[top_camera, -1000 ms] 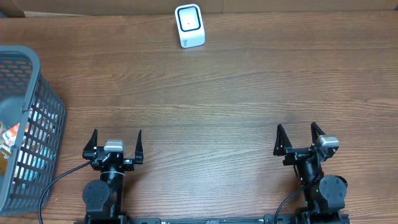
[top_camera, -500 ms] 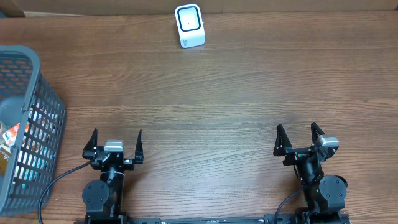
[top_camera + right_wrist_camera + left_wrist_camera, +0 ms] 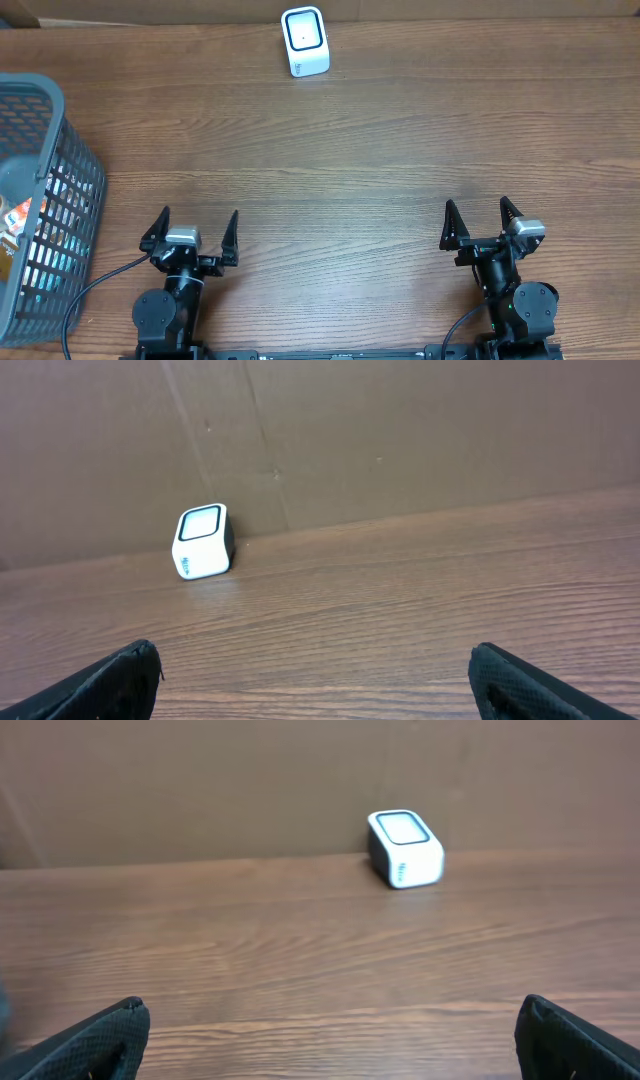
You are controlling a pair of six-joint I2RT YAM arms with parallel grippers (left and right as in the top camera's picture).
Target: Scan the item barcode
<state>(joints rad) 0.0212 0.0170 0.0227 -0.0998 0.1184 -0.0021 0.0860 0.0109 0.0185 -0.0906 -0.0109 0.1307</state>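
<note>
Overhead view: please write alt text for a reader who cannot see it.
The left gripper and right gripper, both open and empty, are at the near edge of a wooden table. A white scanner stands at the far edge; a grey basket with items sits at the left.

**Surface and what stood on it**

Brown wood-grain surface [image 3: 350,150], grain running left to right. A small white scanner [image 3: 305,41] with a dark window stood at the far edge, near the middle, just in front of the brown back wall. A grey mesh basket [image 3: 62,225] sat at the left edge, partly cut off in the overhead view and well apart from the scanner. A black cable [image 3: 95,285] trailed over the near left corner, beside the basket.
</note>
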